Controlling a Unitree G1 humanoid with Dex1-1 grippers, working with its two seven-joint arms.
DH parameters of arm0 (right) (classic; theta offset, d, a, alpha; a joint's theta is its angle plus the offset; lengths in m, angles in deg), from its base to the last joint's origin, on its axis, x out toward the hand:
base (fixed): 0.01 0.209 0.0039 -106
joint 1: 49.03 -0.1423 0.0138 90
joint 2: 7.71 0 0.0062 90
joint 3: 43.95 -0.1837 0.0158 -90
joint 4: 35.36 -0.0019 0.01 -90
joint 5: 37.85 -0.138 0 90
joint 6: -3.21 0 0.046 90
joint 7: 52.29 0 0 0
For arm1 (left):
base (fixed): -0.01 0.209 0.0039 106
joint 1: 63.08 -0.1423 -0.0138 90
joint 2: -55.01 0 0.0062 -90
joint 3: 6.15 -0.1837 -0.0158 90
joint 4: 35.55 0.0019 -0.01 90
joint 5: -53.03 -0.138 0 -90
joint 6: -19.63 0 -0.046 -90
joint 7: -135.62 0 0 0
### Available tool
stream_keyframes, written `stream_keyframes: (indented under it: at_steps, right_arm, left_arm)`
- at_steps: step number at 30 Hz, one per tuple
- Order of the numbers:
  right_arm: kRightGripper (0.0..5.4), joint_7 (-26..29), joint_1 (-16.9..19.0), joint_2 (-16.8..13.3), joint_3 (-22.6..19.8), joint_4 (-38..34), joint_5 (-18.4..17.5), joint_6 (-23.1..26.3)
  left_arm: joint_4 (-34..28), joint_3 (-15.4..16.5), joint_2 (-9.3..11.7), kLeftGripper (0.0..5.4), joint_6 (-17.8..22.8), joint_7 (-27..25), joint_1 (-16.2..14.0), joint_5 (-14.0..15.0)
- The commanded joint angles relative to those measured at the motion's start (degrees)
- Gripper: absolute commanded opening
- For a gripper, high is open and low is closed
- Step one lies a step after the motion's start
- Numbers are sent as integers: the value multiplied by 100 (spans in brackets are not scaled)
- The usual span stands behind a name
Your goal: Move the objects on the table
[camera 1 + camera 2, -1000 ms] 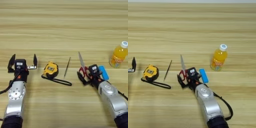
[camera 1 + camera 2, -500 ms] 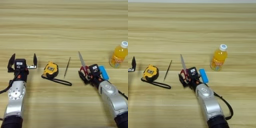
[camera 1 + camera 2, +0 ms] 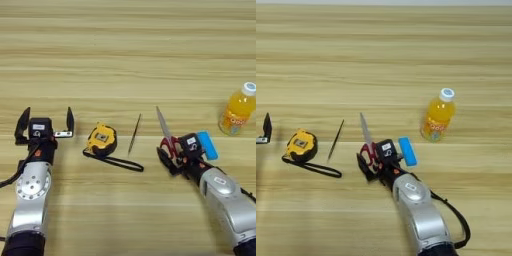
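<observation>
Two tools: we see the left one held above the desk (image 3: pixel 125 60), the right one low at the desk.
Left tool (image 3: pixel 45 122): parked at the left side; its two black fingers stand wide apart and upright, with nothing between them.
Right tool (image 3: pixel 172 157): positioned over the red handles of the scissors (image 3: pixel 166 136); its fingers are closed on the handles.
Scissors: lying flat, silver blades pointing away from the robot and slightly to the left; handles at the right tool's tip.
Blue bar (image 3: pixel 206 145): flat on the desk, just beside the right tool on its outer right side, near the scissor handles.
Orange-drink bottle (image 3: pixel 438 116): upright, white cap on top; farther away and to the right of the blue bar, apart from the right tool.
Tape measure (image 3: pixel 101 140): yellow, with a black strap trailing right; between the two tools, nearer the left one.
Thin dark stick (image 3: pixel 134 133): lies between the tape measure and the scissors.
</observation>
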Motion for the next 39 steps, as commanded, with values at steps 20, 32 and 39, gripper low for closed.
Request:
stream_keyframes:
  at_steps: [20, 32, 39]
  right_arm:
    - [386, -48, 119, -293, -363, -1200, -122, 421]
    - [386, -153, -124, -623, -989, -2860, -447, 1113]
    - [386, -264, -249, -917, -1619, -3519, -677, 1423]
  left_arm:
    - [-2, -17, 11, 540, 94, 25, -2, -68]
    - [69, -39, 0, 540, 88, 32, 62, -85]
    - [112, -41, 1, 540, 65, 33, 80, -88]
